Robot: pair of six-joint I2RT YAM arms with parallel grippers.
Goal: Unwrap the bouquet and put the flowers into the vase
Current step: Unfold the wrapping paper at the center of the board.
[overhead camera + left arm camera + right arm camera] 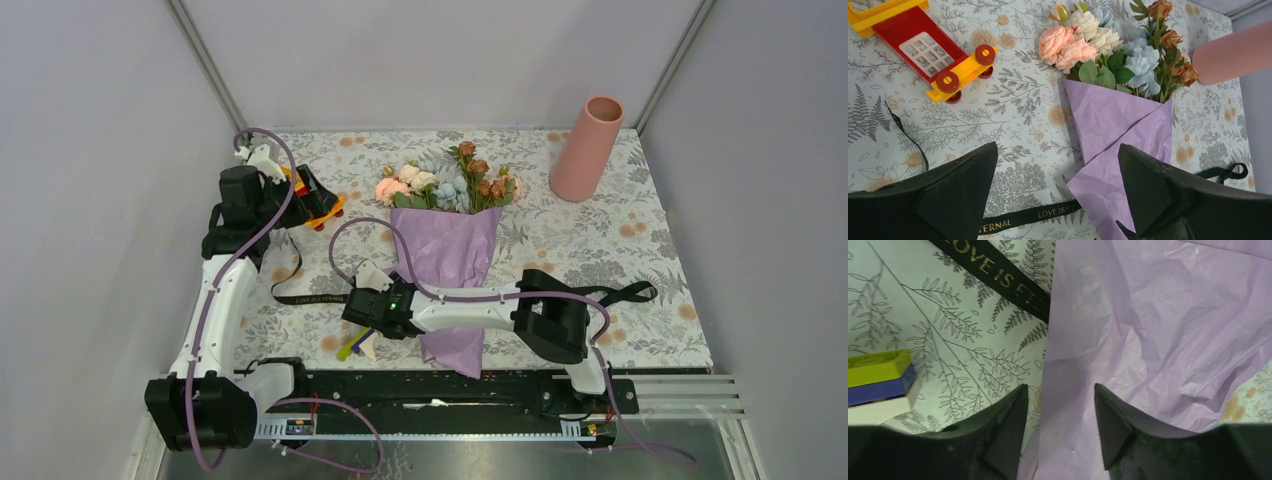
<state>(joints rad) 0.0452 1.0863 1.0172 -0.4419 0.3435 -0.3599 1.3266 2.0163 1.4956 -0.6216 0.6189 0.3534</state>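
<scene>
Right pincer (1060, 390), jaws parted, hovers over the bouquet (447, 250) whose purple paper cone (1158, 315) holds the flowers (445, 180); left pincer (1057, 147) gapes wide, vase (588, 148) stands well apart.

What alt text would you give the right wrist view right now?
Crinkled purple bouquet paper fills most of the frame, its left edge inside the open right tool. A black lettered ribbon crosses the top; stacked blocks sit left.
</scene>
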